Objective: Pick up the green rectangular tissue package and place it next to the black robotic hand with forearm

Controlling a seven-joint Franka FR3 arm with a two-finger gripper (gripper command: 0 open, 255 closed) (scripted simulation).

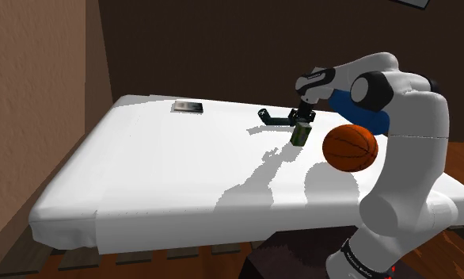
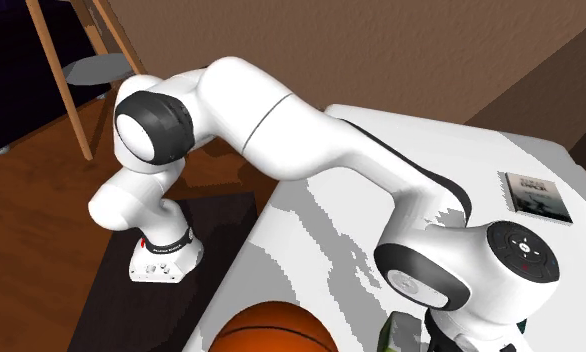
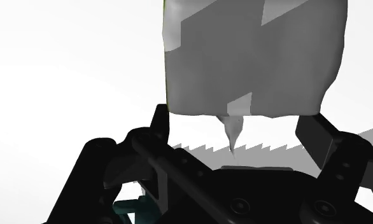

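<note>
gripper: the all-black two-finger gripper [image 1: 305, 116] hung near the far edge of the white table [image 1: 159, 174], toward the far corner on the shoulder view's right. its fingers were narrowed to the package's width and clasped it on two opposite sides.
package: the green rectangular tissue package [image 1: 302, 135], grey on the face shown in the wrist view, stood on end under the gripper. whether its base touched the table could not be told.
target: the black robotic hand with forearm [image 1: 275, 119] lay along the far edge, just beside the package on the side away from the stand.
progress: the placing looked nearly done, with only the setting-down and release left.
risk, tipping: the package was tall on a small base, so a release above the table, or a finger dragging on one side, could topple it.
risk, slipping: in the wrist view the fingers caught only one end of the package, and a soft wrap could twist or slide out.
risk, collision: any drift toward the black hand could shove it along the far edge.
risk, ball: the orange basketball [image 1: 350, 147] sat near the table's end beside the arm, where a sweeping retreat could set it rolling into the package.
bystander: a flat dark rectangular plaque [image 1: 187, 106] lay well apart, farther along the far edge, out of harm.
</note>
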